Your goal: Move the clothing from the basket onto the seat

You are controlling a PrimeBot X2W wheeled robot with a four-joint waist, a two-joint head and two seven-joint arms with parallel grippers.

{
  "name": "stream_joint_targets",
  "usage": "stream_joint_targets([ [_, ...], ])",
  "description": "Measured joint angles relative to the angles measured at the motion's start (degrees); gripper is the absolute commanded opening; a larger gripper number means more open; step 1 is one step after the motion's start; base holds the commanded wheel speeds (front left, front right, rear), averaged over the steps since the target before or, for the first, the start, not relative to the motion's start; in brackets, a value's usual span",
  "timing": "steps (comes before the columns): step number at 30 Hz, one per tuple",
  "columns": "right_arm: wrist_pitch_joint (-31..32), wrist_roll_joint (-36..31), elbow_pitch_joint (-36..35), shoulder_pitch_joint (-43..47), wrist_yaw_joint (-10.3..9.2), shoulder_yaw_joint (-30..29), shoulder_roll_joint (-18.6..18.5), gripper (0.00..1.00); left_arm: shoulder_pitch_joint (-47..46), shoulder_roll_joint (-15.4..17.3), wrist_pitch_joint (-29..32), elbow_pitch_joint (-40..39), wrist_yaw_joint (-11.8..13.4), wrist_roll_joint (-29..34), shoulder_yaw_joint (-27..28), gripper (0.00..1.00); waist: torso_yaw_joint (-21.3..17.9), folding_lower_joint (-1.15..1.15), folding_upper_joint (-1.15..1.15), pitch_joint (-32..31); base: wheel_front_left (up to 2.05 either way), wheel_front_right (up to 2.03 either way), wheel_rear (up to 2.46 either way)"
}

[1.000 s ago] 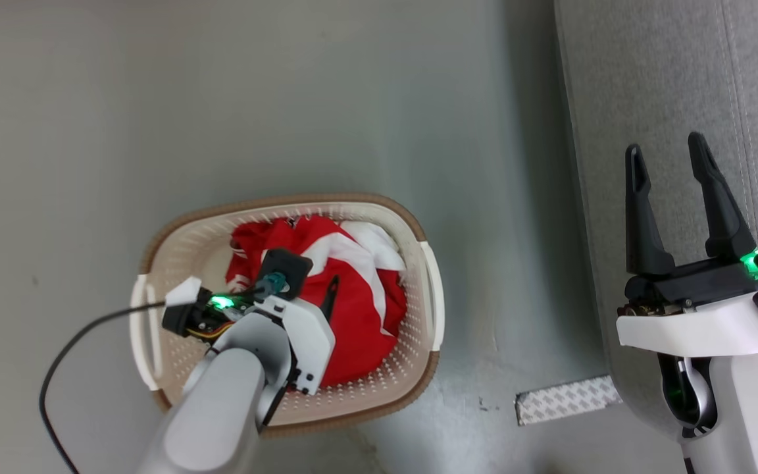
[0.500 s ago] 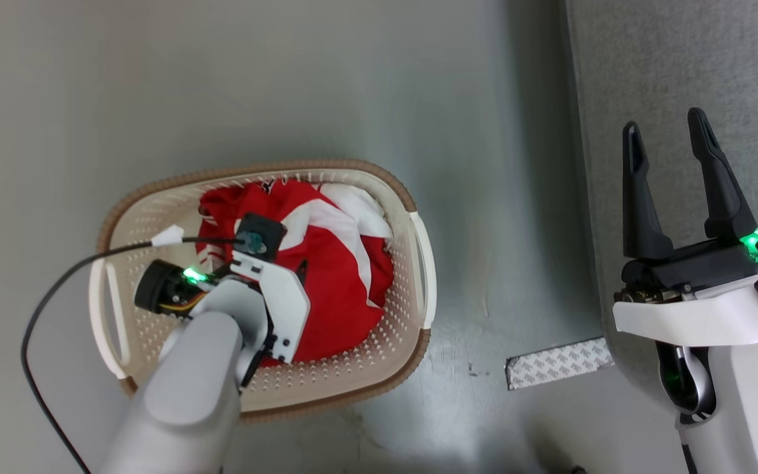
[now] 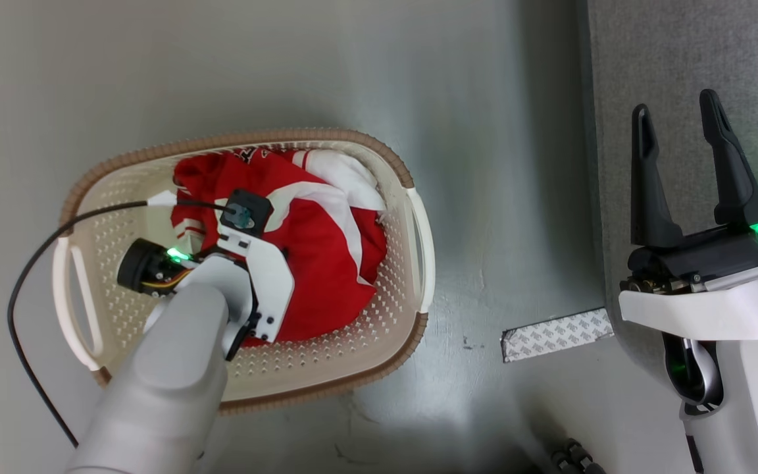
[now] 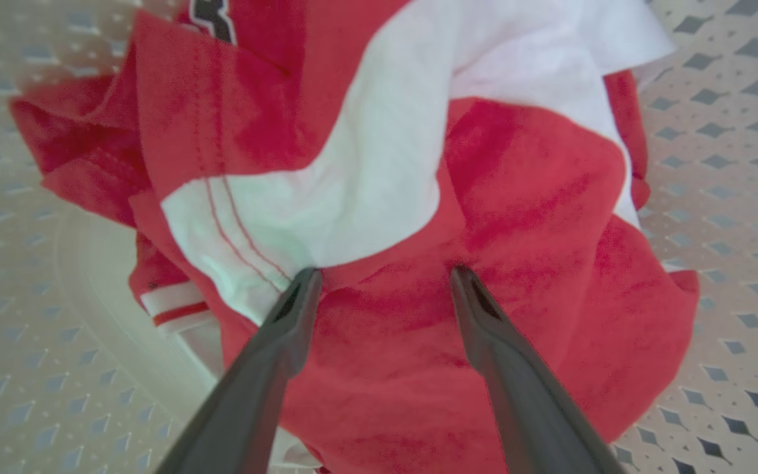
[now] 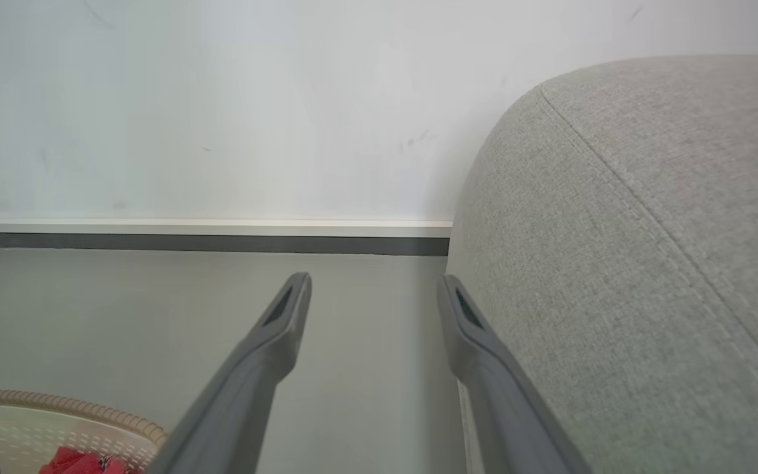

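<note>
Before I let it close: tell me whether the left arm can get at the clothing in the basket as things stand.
Likely yes: the left gripper is open inside the basket, fingers apparently touching the clothing, nothing in between.

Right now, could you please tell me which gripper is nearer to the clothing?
Left. The left gripper is inside the basket, open, right at the clothing; the right gripper is off by the seat.

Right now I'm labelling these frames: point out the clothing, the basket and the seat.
the clothing (image 4: 517, 197): left wrist view, red fabric right of the white panel.
the basket (image 3: 395, 289): head view, its perforated right wall.
the seat (image 5: 583, 329): right wrist view, grey fabric below the seam.
</note>
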Motion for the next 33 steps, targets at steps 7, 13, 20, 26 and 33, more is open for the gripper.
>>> stream_joint_targets([
  [7, 0.0, 0.0, -1.0, 0.0, 0.0, -1.2, 0.0, 1.0, -2.2, 0.1, -0.6, 4.0, 0.4, 0.2, -0.9, 1.0, -0.7, -0.01, 0.0, 2.3, 0.0, 0.0, 0.0],
  [13, -0.1, 0.0, -1.6, -0.1, 0.05, -2.1, 0.3, 1.0, -3.5, 0.0, -3.8, 6.6, 1.4, 0.4, -1.8, 0.0, -1.1, 0.0, 0.0, 3.1, 0.0, 0.0, 0.0],
  [20, -0.1, 0.0, 0.0, 0.2, 0.05, -3.3, 0.3, 1.0, -3.7, -0.9, -8.7, 8.7, 1.0, -1.3, -1.3, 0.0, -0.4, 0.0, 0.0, 0.4, 0.0, 0.0, 0.0],
  [26, -0.1, -0.3, 1.5, 2.4, 0.03, -4.4, 0.0, 1.0, -1.0, -1.7, -13.1, 8.6, -0.3, -5.3, 0.6, 0.0, 0.5, -0.01, 0.0, -4.8, 0.0, 0.0, 0.0],
  [33, -0.1, -1.2, 3.0, 6.5, 0.03, -6.4, 0.0, 1.0, 5.7, -3.0, -16.4, 5.5, -2.9, -13.9, 3.5, 0.0, 1.9, -0.01, 0.0, -13.2, 0.0, 0.0, 0.0],
])
